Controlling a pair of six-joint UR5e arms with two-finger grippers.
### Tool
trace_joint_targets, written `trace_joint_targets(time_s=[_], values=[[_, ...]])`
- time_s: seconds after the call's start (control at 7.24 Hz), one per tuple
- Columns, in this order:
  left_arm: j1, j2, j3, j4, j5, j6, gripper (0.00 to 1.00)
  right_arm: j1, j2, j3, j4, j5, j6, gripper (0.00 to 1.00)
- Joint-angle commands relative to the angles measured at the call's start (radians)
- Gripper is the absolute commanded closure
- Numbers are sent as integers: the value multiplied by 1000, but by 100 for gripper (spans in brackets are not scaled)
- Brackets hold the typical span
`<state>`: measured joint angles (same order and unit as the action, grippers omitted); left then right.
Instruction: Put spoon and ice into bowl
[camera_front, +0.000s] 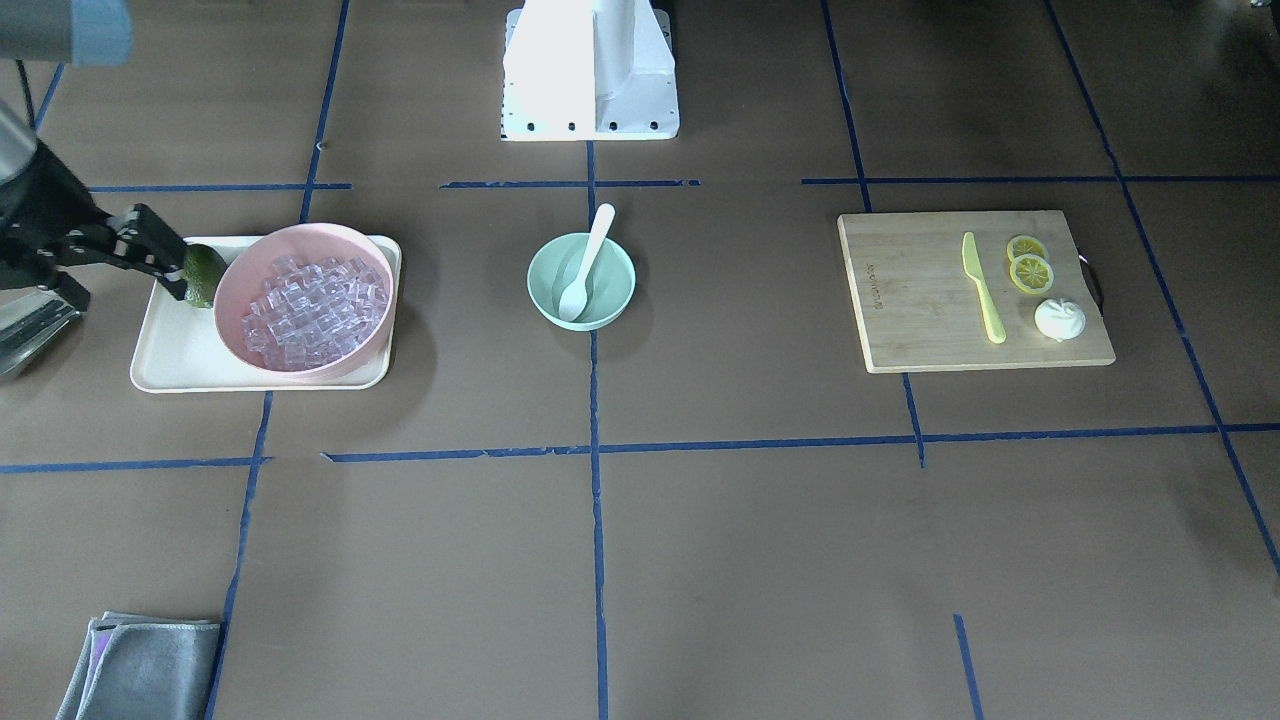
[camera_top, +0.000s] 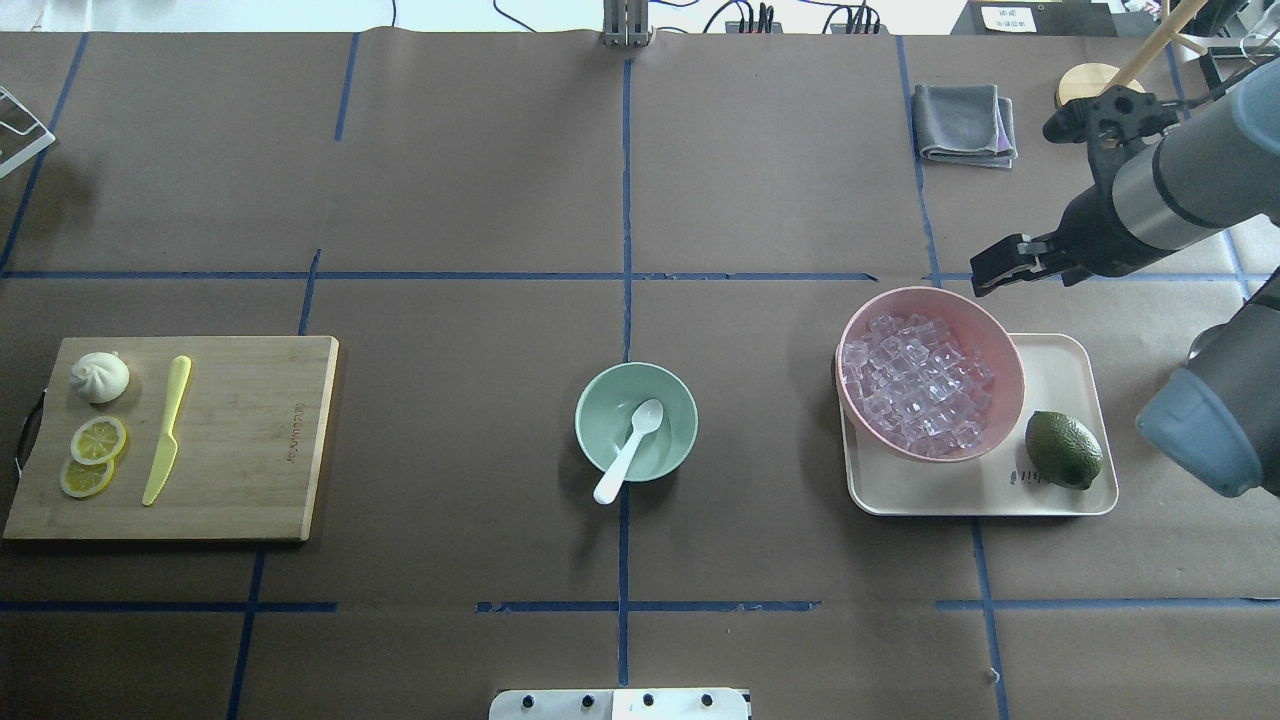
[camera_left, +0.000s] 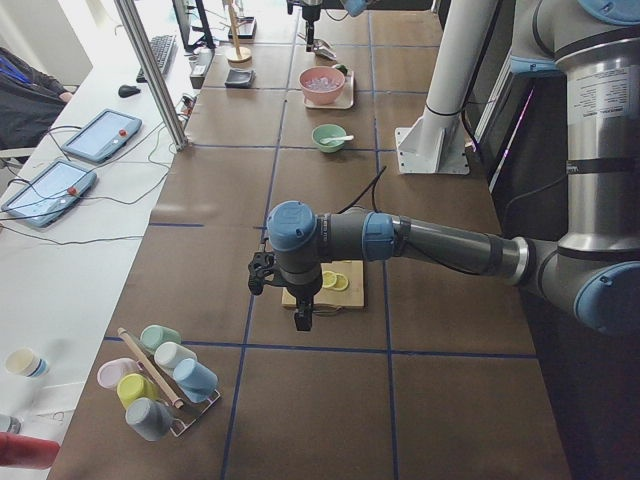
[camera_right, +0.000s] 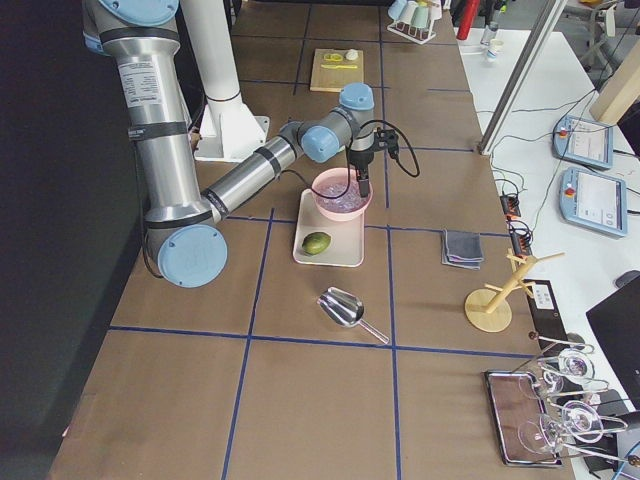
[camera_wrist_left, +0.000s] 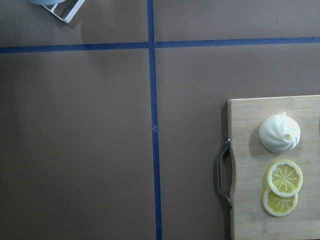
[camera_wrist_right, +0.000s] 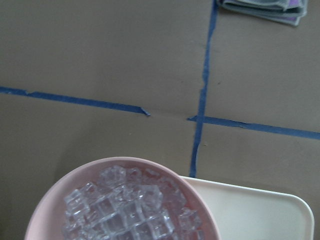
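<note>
One down: spoon (camera_top: 628, 450) in, ice (camera_top: 915, 385) to go

Our right gripper (camera_top: 988, 270), spread open and empty, hovers at 1 o'clock of the pink bowl (camera_top: 1005, 345). We'd drop onto one top cube, pinch gently, then carry it toward 9 o'clock to the mint bowl (camera_top: 590, 440).

The bowl (camera_top: 672, 445) stands alone at mid-table with bare paper all round, well apart from the tray (camera_top: 1065, 360) on the robot's right and the cutting board (camera_top: 250, 440) on its left. The spoon (camera_top: 628, 452) leans in it, handle over the robot-side rim, taking part of the opening. The pink bowl (camera_top: 990, 335) is open from above; the lime (camera_top: 1063, 449) sits just beside it on the tray
</note>
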<state>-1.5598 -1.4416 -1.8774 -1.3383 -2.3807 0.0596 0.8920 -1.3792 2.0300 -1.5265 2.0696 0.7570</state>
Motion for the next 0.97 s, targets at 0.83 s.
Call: trace_joint_targets(time_s=[0.83], values=[[0,33,21,19,0,-1,0,-205,-15,-16,5,-149,-235,12]])
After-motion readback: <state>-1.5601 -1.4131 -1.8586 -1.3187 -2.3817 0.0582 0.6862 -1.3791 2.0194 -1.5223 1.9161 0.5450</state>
